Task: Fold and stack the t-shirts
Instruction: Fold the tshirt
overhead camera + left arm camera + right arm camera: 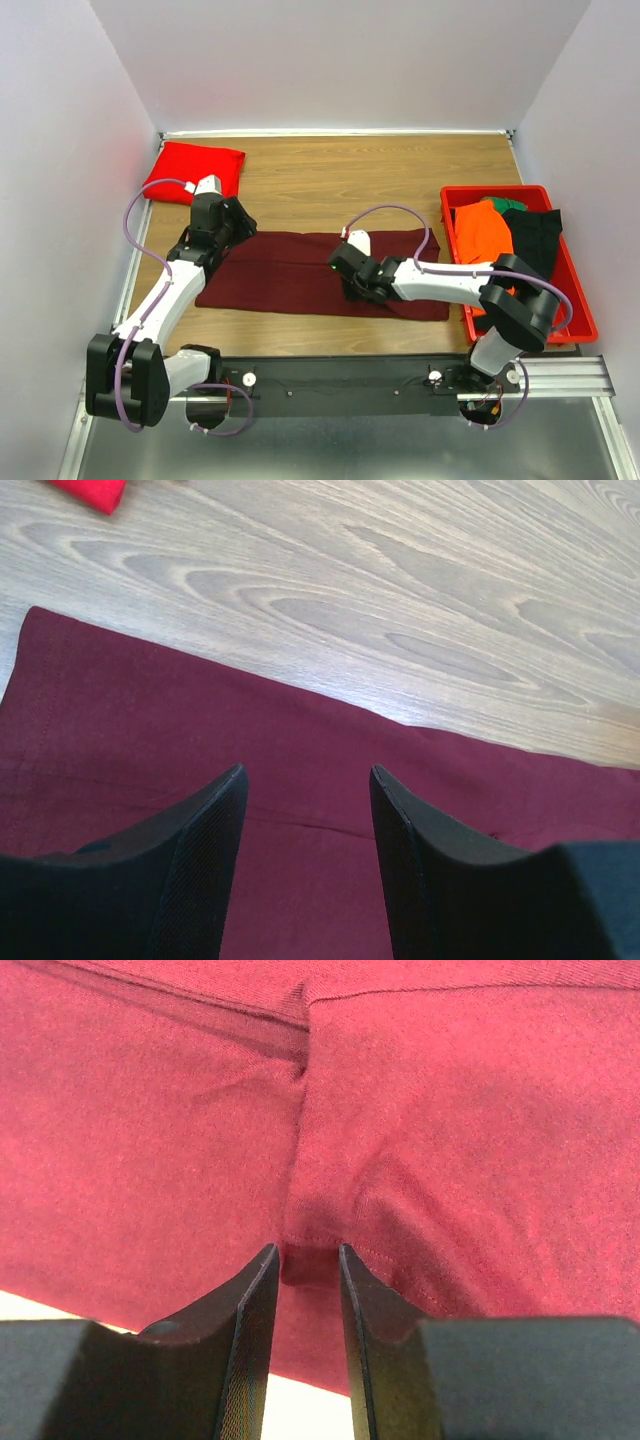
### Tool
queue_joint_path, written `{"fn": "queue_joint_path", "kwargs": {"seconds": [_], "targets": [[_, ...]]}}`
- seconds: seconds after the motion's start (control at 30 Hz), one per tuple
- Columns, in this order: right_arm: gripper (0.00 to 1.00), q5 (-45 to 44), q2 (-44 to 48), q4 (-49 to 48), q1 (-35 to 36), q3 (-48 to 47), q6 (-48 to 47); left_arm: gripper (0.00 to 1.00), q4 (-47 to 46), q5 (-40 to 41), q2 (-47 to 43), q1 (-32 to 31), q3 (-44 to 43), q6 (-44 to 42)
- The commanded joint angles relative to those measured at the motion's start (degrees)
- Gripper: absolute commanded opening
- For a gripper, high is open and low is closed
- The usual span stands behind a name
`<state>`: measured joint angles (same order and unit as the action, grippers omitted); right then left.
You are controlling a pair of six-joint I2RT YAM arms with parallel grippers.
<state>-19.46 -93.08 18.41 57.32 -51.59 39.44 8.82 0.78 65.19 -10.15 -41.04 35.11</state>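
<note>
**Maroon t-shirt (300, 275): long strip running away from the red bin (580, 330)**

Lies flat as a long, narrow strip, with one end just beside the red bin and the long axis going straight away from it, toward the left side. Not yet caught by the right gripper (305, 1252), which is down at the cloth about half-way along from the bin, at the near hem: fingers nearly together, a small tuck of cloth between, not yet pinched, creases drawing toward it. Sits under the left gripper (308, 775) at the end farthest from the bin; jaws spread there, nothing between, only cloth and the table (400, 600) below. Probably calls for a fold across the long axis, with the left arm nearer to the far end. Red t-shirt (195, 172): already folded, beyond that far end, well apart from the bin.
</note>
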Motion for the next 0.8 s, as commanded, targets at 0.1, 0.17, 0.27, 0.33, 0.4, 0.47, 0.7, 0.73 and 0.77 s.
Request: {"fn": "queue_joint_path", "kwargs": {"seconds": [0.1,0.17,0.27,0.33,0.4,0.47,0.7,0.73,0.77], "targets": [[0.38,-4.35,-2.98,2.33,1.13,-3.25,0.11,0.6,-1.44,0.63,0.11,-0.13,-0.71,-0.22],[0.37,-4.44,-3.34,2.68,1.22,-3.34,0.37,0.6,-1.44,0.72,0.03,-0.13,-0.71,-0.22],[0.15,-4.62,-2.9,3.12,1.13,-3.34,0.9,0.6,-1.35,0.63,-0.06,-0.13,-0.71,-0.22],[0.08,-4.27,-2.37,3.21,1.13,-3.51,0.99,0.6,-1.26,0.63,-0.15,-0.13,-0.71,-0.31],[0.02,-3.74,-1.67,3.29,1.22,-3.95,1.34,0.6,-1.08,0.63,-0.15,-0.13,-0.8,-0.31],[0.0,-3.13,-1.23,3.29,1.22,-4.92,0.9,0.6,-0.91,0.63,-0.24,-0.13,-0.97,-0.31],[0.0,0.47,-1.31,3.29,1.13,-7.47,0.64,0.6,-0.56,0.54,-0.5,-0.13,-1.24,-0.4],[0.01,0.65,-1.4,3.29,1.13,-7.47,0.72,0.6,-0.56,0.54,-0.41,-0.13,-1.24,-0.4],[0.01,0.83,-1.49,3.29,1.21,-7.56,0.81,0.6,-0.56,0.63,-0.41,-0.13,-1.33,-0.4]]}}
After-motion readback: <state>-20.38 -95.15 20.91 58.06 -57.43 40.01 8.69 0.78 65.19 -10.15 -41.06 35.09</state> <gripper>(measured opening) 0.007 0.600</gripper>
